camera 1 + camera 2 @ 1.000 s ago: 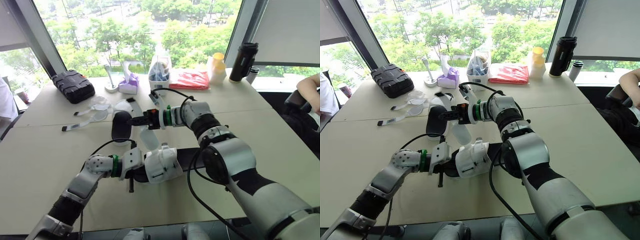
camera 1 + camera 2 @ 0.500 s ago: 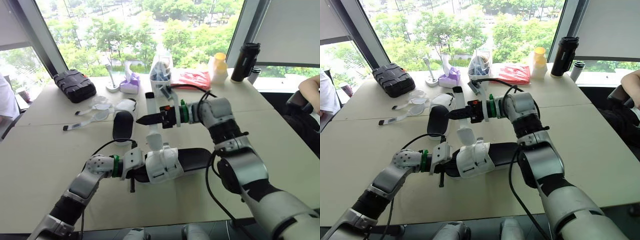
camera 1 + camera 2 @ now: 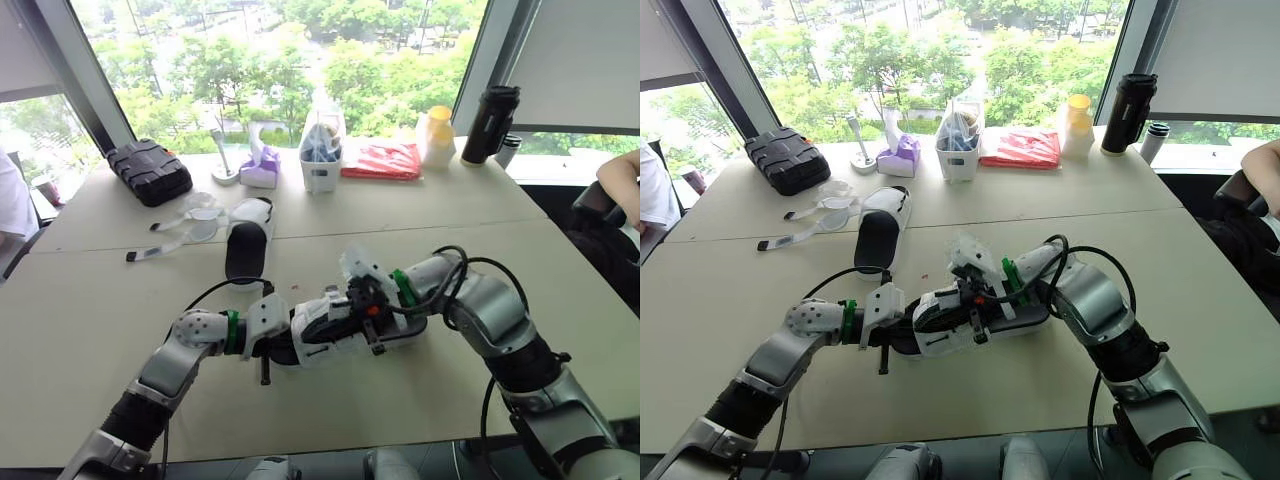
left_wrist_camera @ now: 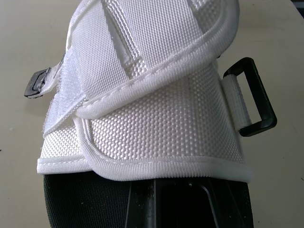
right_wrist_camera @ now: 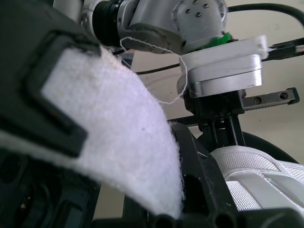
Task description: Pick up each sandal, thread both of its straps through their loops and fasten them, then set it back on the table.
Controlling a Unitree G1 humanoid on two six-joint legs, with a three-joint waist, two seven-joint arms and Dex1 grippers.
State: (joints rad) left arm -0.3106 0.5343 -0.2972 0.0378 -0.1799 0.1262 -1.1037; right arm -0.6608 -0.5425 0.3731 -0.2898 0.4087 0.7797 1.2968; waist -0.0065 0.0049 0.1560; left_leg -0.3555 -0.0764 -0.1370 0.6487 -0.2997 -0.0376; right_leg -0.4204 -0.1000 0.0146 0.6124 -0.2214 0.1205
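A sandal with a black sole and white woven straps lies mid-table. My left gripper is shut on one end of its sole. The left wrist view shows the broad white strap close up, with a black loop at its side. My right gripper is low over the sandal's top, shut on the white velcro strap end, which it holds folded down onto the sandal. A second sandal lies flat farther back on the left, touched by neither gripper.
Along the far edge stand a black case, a purple tissue pack, a white basket, a red packet, a yellow-lidded bottle and a black tumbler. Open white straps lie near the second sandal. A person's arm is at the right.
My right gripper has come toward me from above the far sandal, bringing the upright strap down and folding it over the held sandal. The left gripper has stayed put.
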